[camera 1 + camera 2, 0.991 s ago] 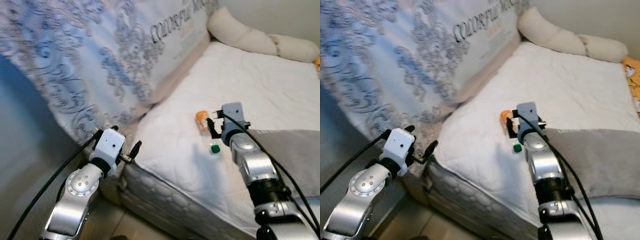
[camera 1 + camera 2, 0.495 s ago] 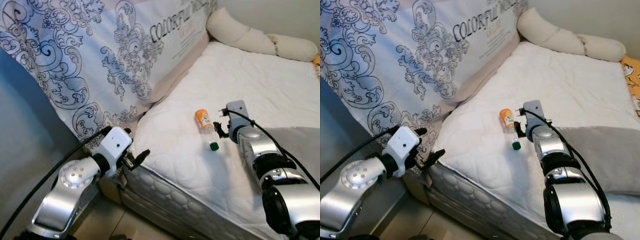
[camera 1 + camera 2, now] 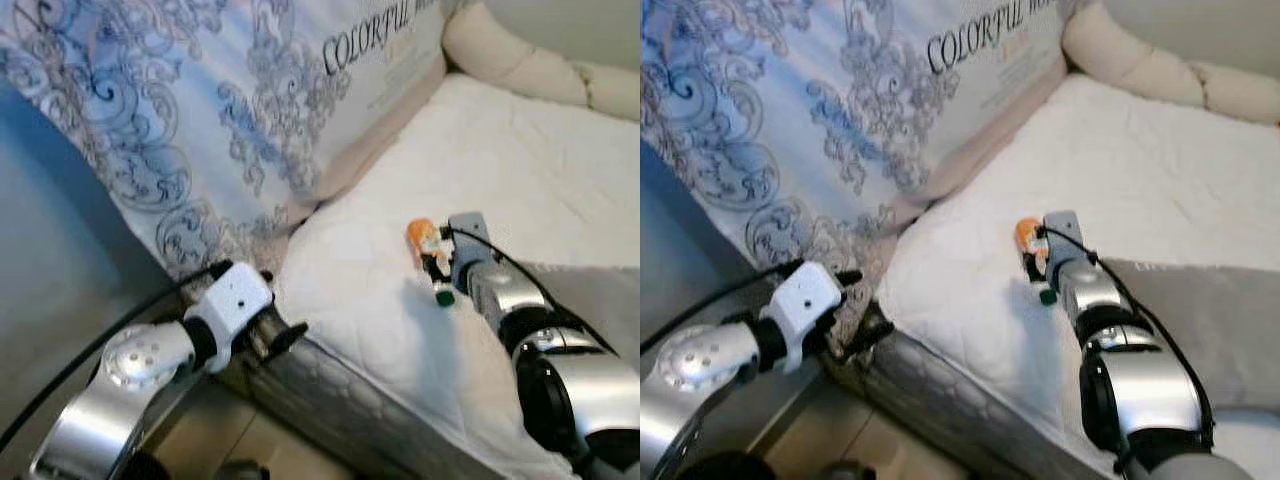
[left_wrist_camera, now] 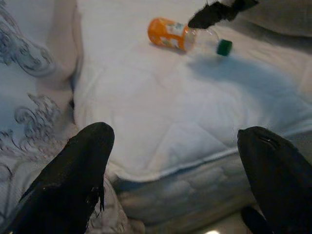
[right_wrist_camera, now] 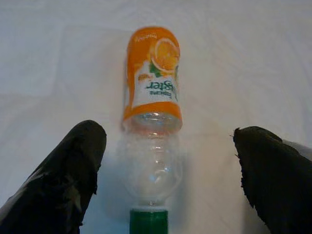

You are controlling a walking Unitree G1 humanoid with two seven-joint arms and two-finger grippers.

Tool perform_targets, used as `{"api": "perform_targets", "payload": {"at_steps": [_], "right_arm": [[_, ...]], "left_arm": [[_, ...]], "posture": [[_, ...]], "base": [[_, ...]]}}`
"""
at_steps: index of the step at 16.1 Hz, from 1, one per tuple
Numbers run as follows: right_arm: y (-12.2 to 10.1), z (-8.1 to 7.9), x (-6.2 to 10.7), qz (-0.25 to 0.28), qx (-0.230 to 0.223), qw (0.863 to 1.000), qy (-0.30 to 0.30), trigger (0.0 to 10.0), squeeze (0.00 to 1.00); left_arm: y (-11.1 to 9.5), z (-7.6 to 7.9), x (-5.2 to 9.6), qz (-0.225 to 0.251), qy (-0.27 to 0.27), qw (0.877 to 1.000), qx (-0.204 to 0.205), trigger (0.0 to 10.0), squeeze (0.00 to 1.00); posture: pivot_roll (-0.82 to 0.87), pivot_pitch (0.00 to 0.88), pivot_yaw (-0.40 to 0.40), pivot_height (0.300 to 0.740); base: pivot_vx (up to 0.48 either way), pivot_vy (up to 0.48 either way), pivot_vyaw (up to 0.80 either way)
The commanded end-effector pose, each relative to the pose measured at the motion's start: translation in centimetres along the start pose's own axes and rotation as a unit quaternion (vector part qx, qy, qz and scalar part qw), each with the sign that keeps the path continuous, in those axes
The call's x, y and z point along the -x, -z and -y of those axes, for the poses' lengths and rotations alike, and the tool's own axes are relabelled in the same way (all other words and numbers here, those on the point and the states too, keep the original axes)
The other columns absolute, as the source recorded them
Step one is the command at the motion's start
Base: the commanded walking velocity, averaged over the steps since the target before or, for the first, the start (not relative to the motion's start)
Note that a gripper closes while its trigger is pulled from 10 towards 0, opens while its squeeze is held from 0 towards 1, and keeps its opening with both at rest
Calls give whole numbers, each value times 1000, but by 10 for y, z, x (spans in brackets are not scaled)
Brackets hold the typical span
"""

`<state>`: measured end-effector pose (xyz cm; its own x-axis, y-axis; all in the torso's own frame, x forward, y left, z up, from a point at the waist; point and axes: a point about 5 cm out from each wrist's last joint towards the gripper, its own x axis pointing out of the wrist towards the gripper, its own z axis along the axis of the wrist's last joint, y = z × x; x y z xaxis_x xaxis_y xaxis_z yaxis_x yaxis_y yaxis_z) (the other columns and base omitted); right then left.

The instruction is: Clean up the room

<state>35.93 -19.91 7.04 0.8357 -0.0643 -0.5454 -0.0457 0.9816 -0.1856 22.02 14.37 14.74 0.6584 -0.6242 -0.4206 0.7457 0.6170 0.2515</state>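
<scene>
A clear plastic bottle point(image 5: 152, 122) with an orange label and a green cap point(image 5: 148, 220) lies on its side on the white mattress point(image 3: 520, 170). My right gripper point(image 5: 170, 141) is open just above it, one black finger on each side of the bottle's clear neck, neither touching it. From the head the bottle point(image 3: 424, 250) lies right at that gripper's point(image 3: 438, 265) tips. My left gripper point(image 4: 175, 136) is open and empty, low by the mattress's near corner point(image 3: 300, 340), pointing towards the bottle point(image 4: 175, 35).
A large pillow with blue scroll print point(image 3: 200, 90) leans along the bed's left side. A cream bolster point(image 3: 520, 65) lies at the bed's far end. A grey pillow lies on the mattress to the right of my right arm. Floor shows below the quilted mattress edge point(image 3: 340, 400).
The camera has shifted. My right gripper has closed in on the bottle from above and now straddles its neck. My left gripper stays by the mattress corner.
</scene>
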Motion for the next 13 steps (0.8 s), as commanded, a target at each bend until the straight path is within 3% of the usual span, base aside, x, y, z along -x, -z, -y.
{"api": "perform_targets", "payload": {"at_steps": [1,4,9,10,11,12,13], "right_arm": [[6,2,0,-6,-1,1000,13,10000,0],[14,3,0,-12,-2,999,31,10000,0],[32,-1,1,-32,-49,998,16,10000,0],[32,-3,1,-29,-61,998,8,9569,0],[32,-4,1,-27,-68,997,5,5373,0],[31,-5,1,-26,-71,997,4,3373,0],[30,-5,1,-25,-77,997,3,0,0]], "left_arm": [[-3,5,3,-2,9,1000,1,10000,0],[-5,10,9,-9,5,1000,9,10000,0],[-9,17,23,-11,-8,1000,17,10000,0],[-9,17,25,-14,-12,1000,20,10000,0],[-9,18,27,-16,-14,1000,21,10000,0],[-9,17,27,-17,-15,1000,21,10000,0],[-9,17,28,-18,-17,999,21,10000,0]], "posture": [[272,117,-71,740],[279,155,-67,740],[292,198,-65,740],[294,198,-66,740],[297,197,-69,740],[297,197,-69,740],[296,187,-72,740]], "base": [[0,0,0],[0,0,0],[0,0,0],[0,0,0],[0,0,0],[0,0,0],[0,0,0]]}}
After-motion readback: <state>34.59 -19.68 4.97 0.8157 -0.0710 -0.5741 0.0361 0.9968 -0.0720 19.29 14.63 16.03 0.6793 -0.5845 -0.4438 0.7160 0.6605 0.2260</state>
